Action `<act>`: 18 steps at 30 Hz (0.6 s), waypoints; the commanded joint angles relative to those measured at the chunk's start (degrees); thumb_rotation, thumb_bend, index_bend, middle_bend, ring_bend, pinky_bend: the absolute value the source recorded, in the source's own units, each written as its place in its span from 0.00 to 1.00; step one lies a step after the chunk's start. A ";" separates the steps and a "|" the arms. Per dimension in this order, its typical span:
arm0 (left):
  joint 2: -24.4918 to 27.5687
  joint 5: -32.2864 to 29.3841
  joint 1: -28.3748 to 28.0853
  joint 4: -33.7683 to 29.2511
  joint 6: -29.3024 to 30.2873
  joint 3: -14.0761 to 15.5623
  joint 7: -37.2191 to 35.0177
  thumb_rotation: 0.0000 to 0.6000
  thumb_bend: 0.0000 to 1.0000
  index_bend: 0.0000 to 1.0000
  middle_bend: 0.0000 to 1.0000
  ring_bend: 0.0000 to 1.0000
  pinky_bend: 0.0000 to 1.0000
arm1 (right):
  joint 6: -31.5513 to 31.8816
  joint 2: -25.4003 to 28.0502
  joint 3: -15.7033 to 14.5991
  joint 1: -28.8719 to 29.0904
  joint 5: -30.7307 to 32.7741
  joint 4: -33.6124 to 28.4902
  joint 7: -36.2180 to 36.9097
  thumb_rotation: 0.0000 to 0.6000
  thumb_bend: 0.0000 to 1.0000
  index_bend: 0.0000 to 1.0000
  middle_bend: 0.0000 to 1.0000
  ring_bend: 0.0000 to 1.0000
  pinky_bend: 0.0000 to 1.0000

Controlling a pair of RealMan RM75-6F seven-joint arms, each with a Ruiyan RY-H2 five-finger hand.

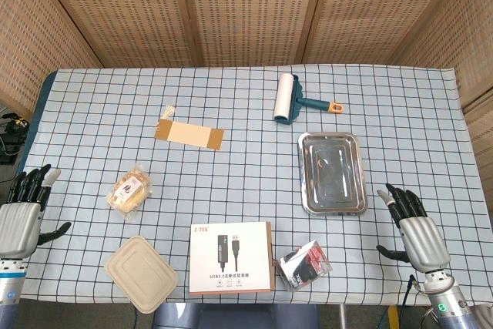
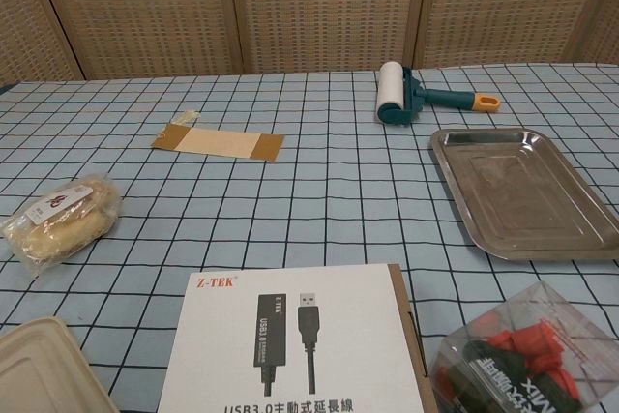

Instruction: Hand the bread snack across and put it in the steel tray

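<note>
Since both hands hang empty at the near edge of the table, the task looks not yet begun. The left hand (image 1: 21, 213) sits at the near left corner with its fingers spread and nothing in them; the right hand (image 1: 416, 230) is at the near right, likewise spread and empty. Neither shows in the chest view. The snack (image 1: 130, 189), a clear packet of bread with a red and white label, lies on the checked cloth (image 1: 246, 98) on the left side, near the left hand but apart from it. The tray (image 1: 331, 172) lies well apart on the right side, with nothing in it, just far of the right hand. Between them at the near edge sit a white box (image 1: 231, 256), a beige lid (image 1: 140, 273) to its left and a small red and black packet (image 1: 305, 263) to its right. Everything is left to do, by my reading: the left hand must pick up the snack, pass it to the right hand somewhere over the middle, and the right hand must set it in the tray.
</note>
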 commanded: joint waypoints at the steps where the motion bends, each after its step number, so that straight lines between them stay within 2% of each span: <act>1: -0.03 -0.01 -0.04 -0.01 -0.04 -0.01 0.07 1.00 0.12 0.00 0.00 0.00 0.00 | 0.01 0.06 0.06 -0.02 0.11 0.01 0.15 1.00 0.10 0.02 0.00 0.00 0.00; 12: -0.59 -0.79 -0.57 0.38 -1.04 -0.27 1.05 1.00 0.12 0.00 0.00 0.00 0.00 | -0.66 -0.13 -0.03 0.23 0.27 0.01 -0.13 1.00 0.10 0.02 0.00 0.00 0.00; 18: -2.21 -4.49 -1.46 0.64 -3.76 -1.05 3.79 1.00 0.04 0.00 0.00 0.00 0.00 | -0.55 0.13 -0.16 0.12 0.17 -0.35 0.13 1.00 0.10 0.02 0.00 0.00 0.00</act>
